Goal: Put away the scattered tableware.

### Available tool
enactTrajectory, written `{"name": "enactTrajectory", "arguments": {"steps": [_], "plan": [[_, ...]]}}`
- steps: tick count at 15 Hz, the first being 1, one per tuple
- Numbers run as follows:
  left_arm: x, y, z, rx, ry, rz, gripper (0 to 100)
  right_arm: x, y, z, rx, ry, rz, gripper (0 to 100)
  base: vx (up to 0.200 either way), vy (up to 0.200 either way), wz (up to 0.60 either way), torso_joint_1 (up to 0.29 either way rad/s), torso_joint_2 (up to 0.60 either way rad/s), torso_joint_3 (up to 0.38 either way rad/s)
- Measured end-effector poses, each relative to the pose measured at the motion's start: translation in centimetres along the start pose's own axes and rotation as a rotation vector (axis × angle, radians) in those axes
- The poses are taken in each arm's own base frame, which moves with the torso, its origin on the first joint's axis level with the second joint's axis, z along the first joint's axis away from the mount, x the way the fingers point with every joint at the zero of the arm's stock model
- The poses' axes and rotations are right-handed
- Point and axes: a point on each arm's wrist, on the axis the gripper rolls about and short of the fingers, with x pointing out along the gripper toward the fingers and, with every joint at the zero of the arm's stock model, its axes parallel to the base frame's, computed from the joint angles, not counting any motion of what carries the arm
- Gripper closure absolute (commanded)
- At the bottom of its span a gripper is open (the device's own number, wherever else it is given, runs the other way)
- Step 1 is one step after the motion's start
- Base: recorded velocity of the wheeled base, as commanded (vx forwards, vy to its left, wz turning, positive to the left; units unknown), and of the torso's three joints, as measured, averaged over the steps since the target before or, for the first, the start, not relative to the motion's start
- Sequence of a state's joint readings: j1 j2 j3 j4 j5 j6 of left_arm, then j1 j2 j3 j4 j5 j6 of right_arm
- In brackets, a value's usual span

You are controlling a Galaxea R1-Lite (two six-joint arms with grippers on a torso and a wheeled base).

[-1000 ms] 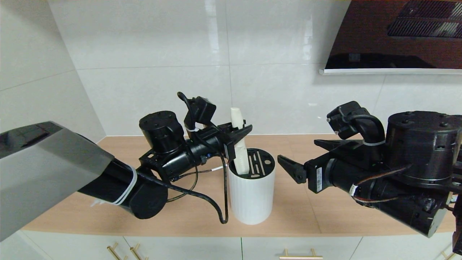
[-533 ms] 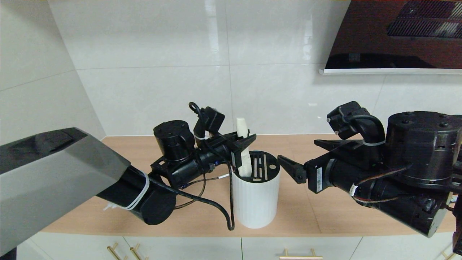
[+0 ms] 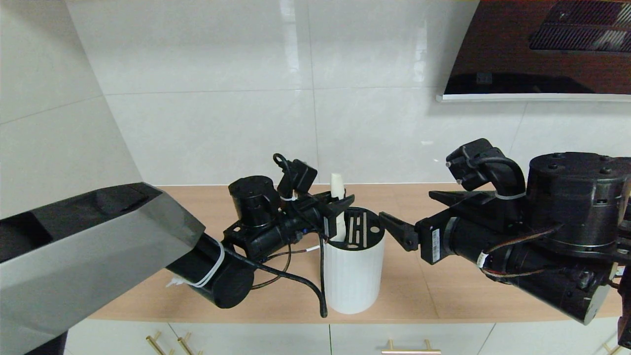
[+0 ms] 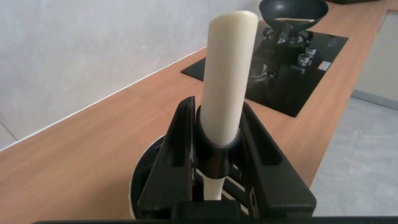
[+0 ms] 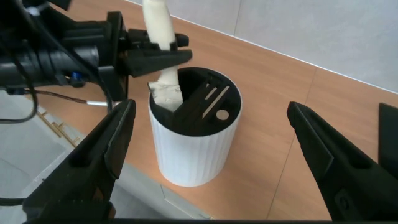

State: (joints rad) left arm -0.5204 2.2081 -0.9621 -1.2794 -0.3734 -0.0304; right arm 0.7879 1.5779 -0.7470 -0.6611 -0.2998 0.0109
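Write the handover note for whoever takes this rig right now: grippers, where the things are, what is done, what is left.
Left gripper: fingers shut on the cream-handled utensil, right above the white holder.
Right gripper: open, empty, level with the holder's top on its right side.
Things: the holder stands upright on the counter near its front edge.
Done: the utensil's lower end is in the holder's slotted top, with the handle sticking up.
Left: probably seat it fully, open the fingers, draw the arm back.
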Motion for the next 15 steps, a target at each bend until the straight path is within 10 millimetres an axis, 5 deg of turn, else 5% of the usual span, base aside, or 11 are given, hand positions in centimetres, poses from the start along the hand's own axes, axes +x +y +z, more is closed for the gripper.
{"name": "enactTrajectory", "arguments": {"steps": [2,3,12,15], "plan": [[0.1,0.1,-0.3,-0.003,0.006,0.003,100,0.0,0.0,0.0,-0.001,0.000,0.001,0,0.000,0.000,0.00,0.000,0.00,0.000],[0.2,0.1,-0.4,-0.003,0.007,0.006,0,0.0,0.0,0.0,0.000,0.000,0.000,0,0.000,0.000,0.00,0.000,0.00,0.000],[-0.2,0.1,1.6,0.014,-0.045,0.083,0,0.0,0.0,0.0,0.000,0.000,-0.001,0,0.000,0.000,0.00,0.000,0.00,0.000],[-0.6,-0.5,3.7,0.028,-0.106,0.145,0,-0.2,-0.2,0.2,0.004,-0.010,-0.004,0,0.000,0.000,0.00,0.000,0.00,0.000]]}}
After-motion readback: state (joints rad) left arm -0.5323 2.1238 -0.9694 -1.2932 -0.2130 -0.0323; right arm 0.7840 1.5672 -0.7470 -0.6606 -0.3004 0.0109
